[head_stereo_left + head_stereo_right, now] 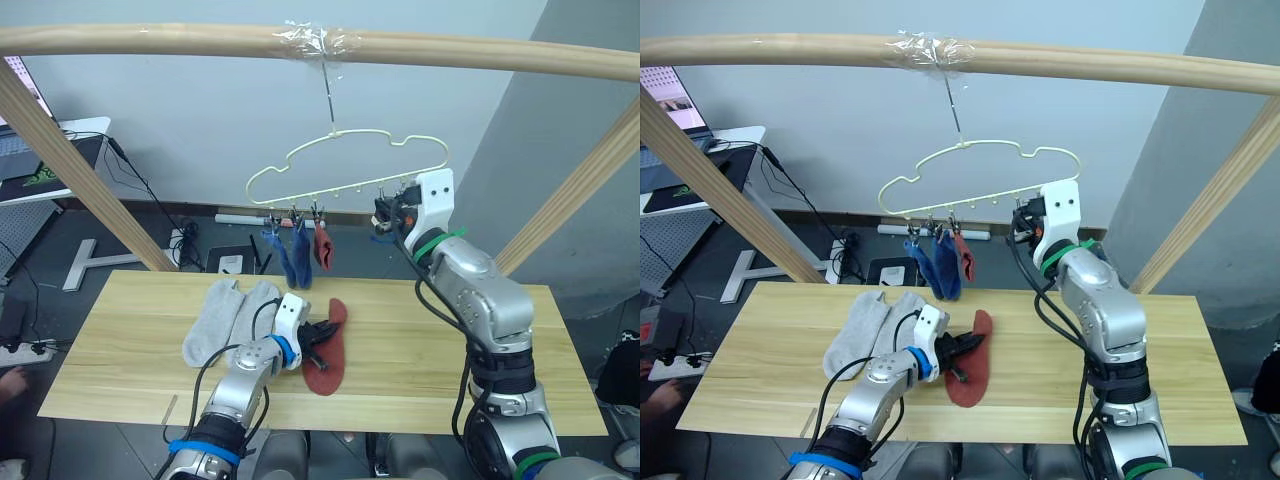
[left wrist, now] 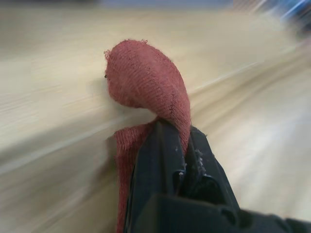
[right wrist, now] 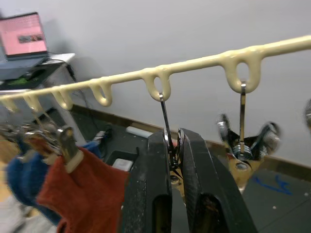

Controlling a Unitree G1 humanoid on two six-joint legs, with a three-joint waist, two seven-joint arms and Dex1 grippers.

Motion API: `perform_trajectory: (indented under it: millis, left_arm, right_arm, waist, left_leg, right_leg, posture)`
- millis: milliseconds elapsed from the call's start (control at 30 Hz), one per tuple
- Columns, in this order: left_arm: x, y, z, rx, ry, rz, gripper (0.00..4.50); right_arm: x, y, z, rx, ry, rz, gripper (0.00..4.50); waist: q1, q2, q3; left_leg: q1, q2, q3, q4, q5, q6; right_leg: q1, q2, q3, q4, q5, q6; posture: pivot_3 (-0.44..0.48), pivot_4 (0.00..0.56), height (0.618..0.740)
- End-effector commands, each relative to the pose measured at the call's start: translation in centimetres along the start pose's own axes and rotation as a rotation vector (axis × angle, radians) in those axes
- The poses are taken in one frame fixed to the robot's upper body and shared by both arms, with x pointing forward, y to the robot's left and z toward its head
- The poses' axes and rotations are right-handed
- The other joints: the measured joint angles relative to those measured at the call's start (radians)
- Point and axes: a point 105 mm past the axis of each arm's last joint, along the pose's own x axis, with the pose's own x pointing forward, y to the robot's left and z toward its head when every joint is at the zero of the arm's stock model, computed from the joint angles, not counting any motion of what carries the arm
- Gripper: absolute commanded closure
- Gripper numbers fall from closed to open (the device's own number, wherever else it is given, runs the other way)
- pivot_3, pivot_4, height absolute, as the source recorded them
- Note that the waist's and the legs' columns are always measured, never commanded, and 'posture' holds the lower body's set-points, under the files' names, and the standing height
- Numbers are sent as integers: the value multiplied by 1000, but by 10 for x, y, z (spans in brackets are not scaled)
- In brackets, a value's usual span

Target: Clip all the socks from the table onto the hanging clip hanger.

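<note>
Wooden bench: two grey socks left. Clip hanger above, blue socks and red sock clipped.
Left wrist: left claw clenched on rust sock.
Right wrist: right claw pinching clip.

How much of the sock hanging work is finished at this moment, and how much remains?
Done: two blue socks and one rust red sock hang from the clip hanger. In hand: the left claw is shut on the second rust red sock on the table, while the right claw squeezes a clip. Left: that sock and two grey socks.
</note>
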Motion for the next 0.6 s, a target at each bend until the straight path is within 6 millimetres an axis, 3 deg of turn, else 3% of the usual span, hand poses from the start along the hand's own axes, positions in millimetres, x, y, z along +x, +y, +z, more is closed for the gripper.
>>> perform_trajectory:
  millis: [33,267,500,600]
  left_arm:
    - [-2,-22,46,27,-134,-133,4446]
    - [1,-44,108,-11,-280,-227,4446]
    - [5,-44,136,-42,-367,-223,4446]
    - [2,-43,139,-48,-378,-215,4446]
  right_arm:
    - [-11,2,17,121,14,63,4500]
    - [-17,9,32,365,84,152,4500]
    - [-20,15,38,448,112,187,4500]
    - [-21,11,38,450,113,173,4500]
  waist:
    - [-1,1,1]
    - [-3,5,7]
    - [-6,7,8]
    - [-8,7,8]
  left_leg:
    - [0,0,0,0,0,0]
    - [0,-2,0,0,0,0]
    - [-1,-3,1,-1,-1,1]
    - [-1,-3,1,-1,-1,1]
  right_leg:
    - [0,0,0,0,0,0]
    - [0,0,0,0,0,0]
    - [-1,1,0,-1,0,0]
    - [-1,1,0,-1,0,0]
  posture:
    - [69,200,740]
    - [69,198,740]
    - [64,195,740]
    - [64,195,740]
